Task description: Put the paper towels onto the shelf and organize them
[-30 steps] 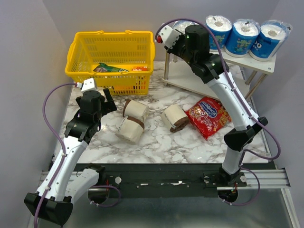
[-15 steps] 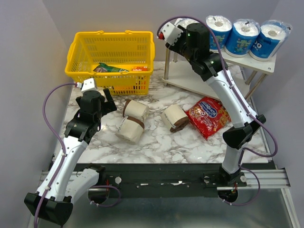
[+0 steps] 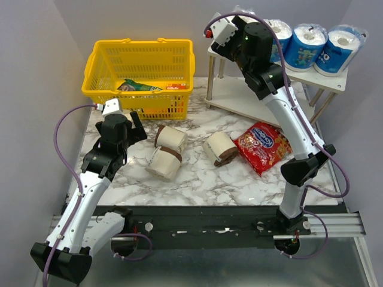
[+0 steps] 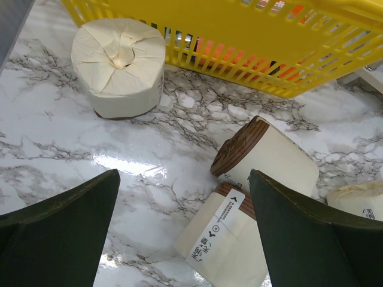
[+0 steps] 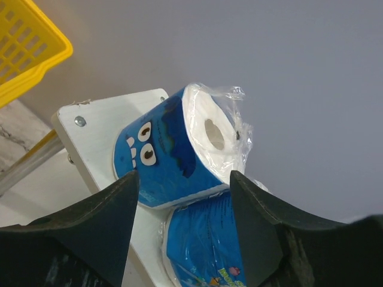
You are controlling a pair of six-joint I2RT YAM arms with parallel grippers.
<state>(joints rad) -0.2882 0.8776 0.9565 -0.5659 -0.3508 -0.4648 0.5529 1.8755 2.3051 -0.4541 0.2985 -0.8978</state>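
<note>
The right gripper (image 5: 182,179) is open short of a blue-wrapped roll (image 5: 170,149) at the corner of the shelf (image 5: 90,125), on its top board; the fingers do not pinch it. The left gripper (image 4: 184,179) hangs spread wide over cream rolls (image 4: 266,158) on the table (image 4: 72,149). The rolls look light and squashy, with slippery film on the blue one, so they are best gripped across the middle.

Tabletop (image 4: 60,149): marble-pattern, smooth, glossy, with a bright glare patch.
Basket (image 3: 155,101): yellow plastic lattice, slight sheen.
Cream rolls (image 4: 119,66): matt paper wrap, pleated at the end. Brown band (image 4: 239,146): finely ribbed.
Blue rolls (image 5: 173,149): printed plastic film, glossy and crinkled, clear at the end.
Shelf (image 5: 99,128): white board, smooth, matt. Legs (image 3: 210,84): bright metal.
Snack bag (image 3: 261,146): red, shiny film.
</note>
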